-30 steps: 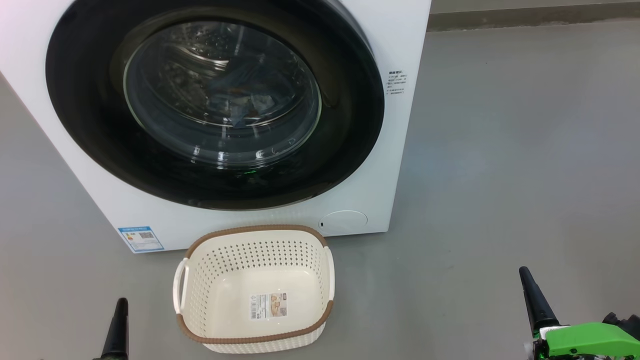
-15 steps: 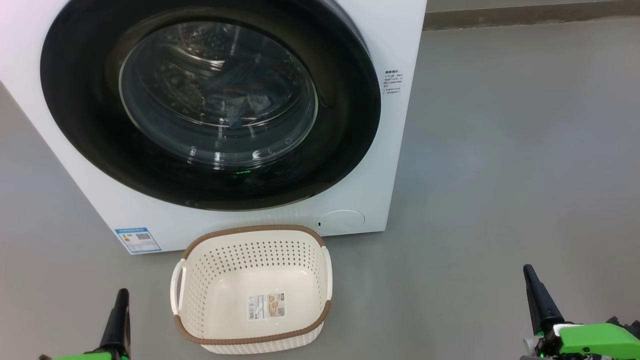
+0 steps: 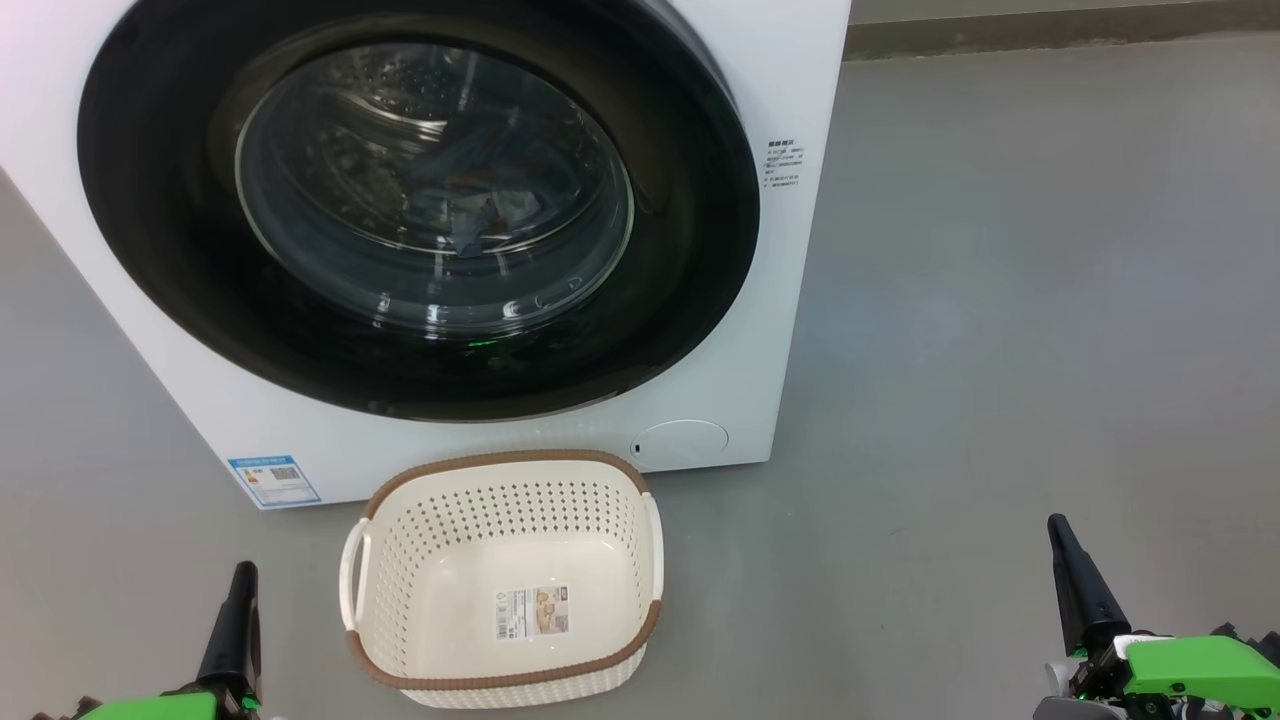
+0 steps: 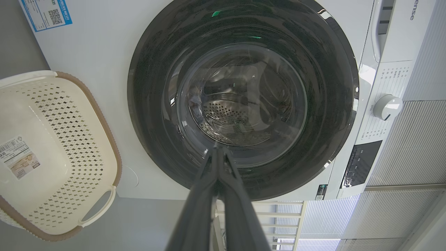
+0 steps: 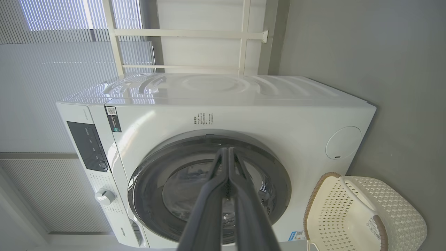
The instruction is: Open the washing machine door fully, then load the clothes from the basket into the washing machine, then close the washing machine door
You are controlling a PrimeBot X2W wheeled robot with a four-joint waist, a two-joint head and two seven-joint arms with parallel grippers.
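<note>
Head view: compared with a second ago the whole picture has slid slightly, so the camera moved, while the left hand (image 3: 240, 600) at lower left and the right hand (image 3: 1065, 560) at lower right have both risen further into view, showing more of their green wrists. Each hand's dark fingers are pressed together, holding nothing. The white washing machine (image 3: 800, 90) stands on the grey floor (image 3: 1000, 300) with its front facing the camera. The washing machine door (image 3: 150, 250) lies flat against that front, closed, and light blue clothes (image 3: 470, 205) show through its glass, inside the drum. A blue label sticker (image 3: 272, 480) with a QR code sits at the front's lower left corner; its print and the small text right of the door are too small to read. The basket (image 3: 500, 460) rests on the floor just before the machine, open side up, its long axis parallel to the front, with only a label sticker (image 3: 535, 612) inside. Left wrist view: the closed fingertips point at the door glass, and the letters "sense" (image 4: 411, 14) show on the top panel near a white knob (image 4: 387, 107). Right wrist view: the closed fingers point at the door's upper ring, with the basket at lower right.
</note>
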